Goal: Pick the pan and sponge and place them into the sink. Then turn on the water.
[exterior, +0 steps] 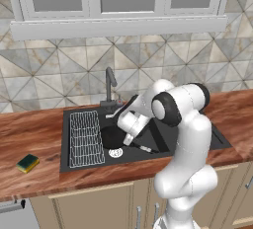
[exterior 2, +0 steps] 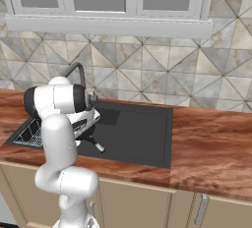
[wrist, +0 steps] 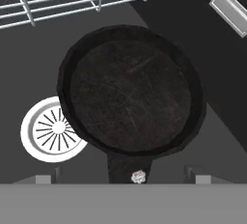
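The black pan [wrist: 130, 92] lies flat in the black sink [exterior: 165, 136], partly over the round silver drain [wrist: 48, 131]. Its handle [exterior: 146, 149] points to the right. My gripper [wrist: 123, 178] hovers just above the pan, open, its fingertips [wrist: 46, 178] wide apart on either side of the handle's root and touching nothing. From the left base view the gripper [exterior: 124, 135] hangs low inside the basin beside the pan [exterior: 111, 136]. The yellow and green sponge [exterior: 27, 163] rests on the wooden counter left of the sink. No water is in view at the faucet [exterior: 109, 82].
A white wire rack [exterior: 85, 139] fills the sink's left part, close to the pan. The tall dark faucet [exterior 2: 76, 72] stands behind the basin. Wooden counter [exterior 2: 211, 143] stretches to the right, with cabinets below and a tiled wall behind.
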### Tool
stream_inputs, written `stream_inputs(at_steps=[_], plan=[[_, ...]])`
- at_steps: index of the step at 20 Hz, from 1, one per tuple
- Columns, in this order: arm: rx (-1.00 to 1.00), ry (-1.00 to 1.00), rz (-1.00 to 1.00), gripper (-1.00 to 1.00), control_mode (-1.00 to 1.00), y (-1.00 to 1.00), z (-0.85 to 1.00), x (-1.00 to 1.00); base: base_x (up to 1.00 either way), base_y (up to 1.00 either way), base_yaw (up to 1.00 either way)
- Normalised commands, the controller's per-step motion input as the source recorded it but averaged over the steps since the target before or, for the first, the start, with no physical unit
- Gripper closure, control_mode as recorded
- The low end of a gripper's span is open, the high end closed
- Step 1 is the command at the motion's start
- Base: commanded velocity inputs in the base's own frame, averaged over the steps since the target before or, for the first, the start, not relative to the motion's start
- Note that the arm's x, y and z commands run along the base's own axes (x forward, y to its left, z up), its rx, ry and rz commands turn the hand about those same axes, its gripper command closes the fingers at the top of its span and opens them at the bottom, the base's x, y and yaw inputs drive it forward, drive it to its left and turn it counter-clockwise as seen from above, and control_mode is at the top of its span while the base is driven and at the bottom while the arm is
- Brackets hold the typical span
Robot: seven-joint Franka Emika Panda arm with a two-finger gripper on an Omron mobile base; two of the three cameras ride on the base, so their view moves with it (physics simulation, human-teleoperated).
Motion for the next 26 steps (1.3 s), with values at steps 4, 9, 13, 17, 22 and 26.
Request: stream_inputs(at_steps=[4, 9, 13, 17, 22, 26], plan=[[0.01, -0.01, 0.00, -1.00, -1.00, 0.01, 0.62, -0.01, 0.00, 0.00, 0.00], [0.04, -0.01, 0.00, -1.00, -1.00, 0.02, 0.60, -0.19, 0.00, 0.00, 0.00], [0.06, -0.03, -0.01, -1.00, -1.00, 0.00, 0.59, -0.34, 0.00, 0.00, 0.00], [0.08, 0.00, -0.01, -1.00, -1.00, -0.01, 0.58, -0.43, 0.00, 0.00, 0.00], [0.07, 0.03, -0.02, -1.00, -1.00, 0.03, 0.50, -0.41, 0.00, 0.00, 0.00], [0.08, 0.07, -0.02, -1.00, -1.00, 0.14, 0.37, -0.42, 0.00, 0.00, 0.00]])
